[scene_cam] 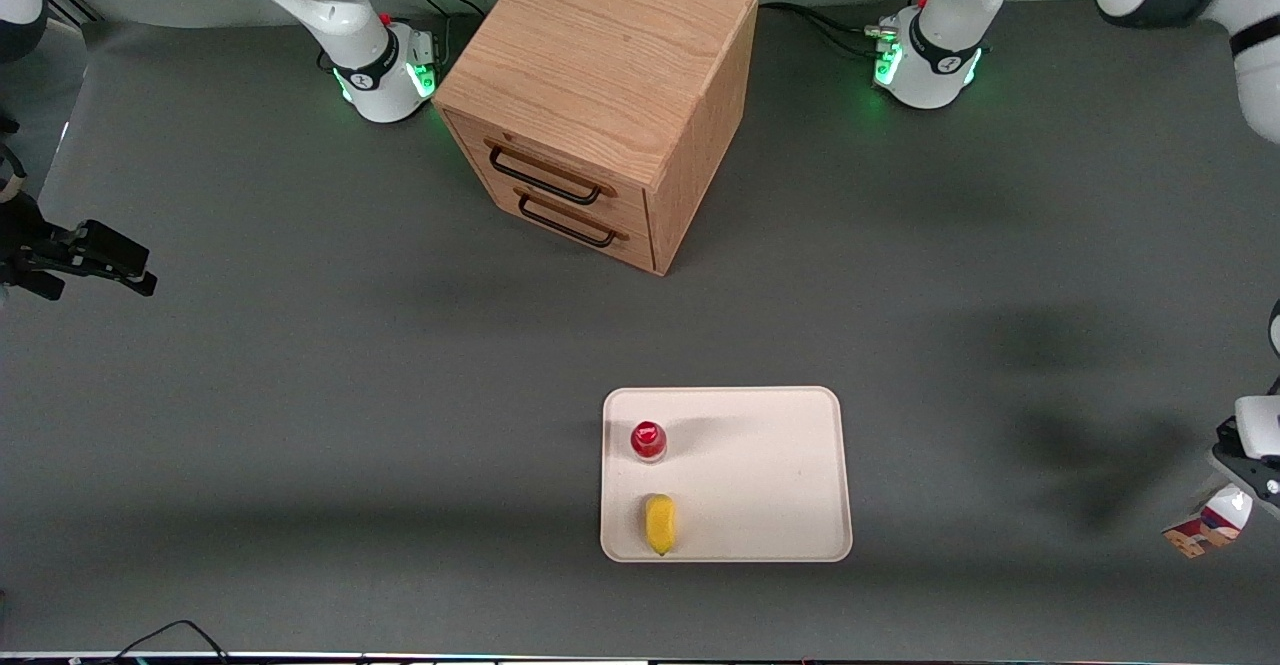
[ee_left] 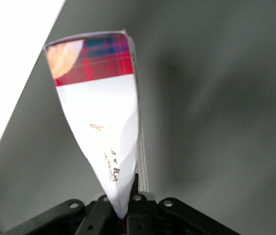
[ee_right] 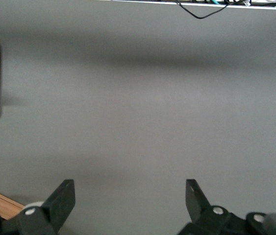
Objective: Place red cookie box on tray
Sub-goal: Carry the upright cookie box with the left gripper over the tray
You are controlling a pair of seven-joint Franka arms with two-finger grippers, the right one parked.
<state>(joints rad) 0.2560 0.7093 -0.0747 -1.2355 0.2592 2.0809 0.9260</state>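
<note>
Front view shows the gripper clamped on the red cookie box, well off the tray; lower it flat beside the bottle (and banana).

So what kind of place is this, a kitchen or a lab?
Probably a robot lab bench, not a kitchen: a grey mat-covered table, a wooden cabinet and a tray, with the gripper holding the red cookie box above the table's working-arm end.

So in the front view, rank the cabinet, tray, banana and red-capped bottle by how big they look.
1. Cabinet
2. Tray
3. Banana
4. Bottle, close to the banana

The gripper holds the cookie box at the working arm's end.
</note>
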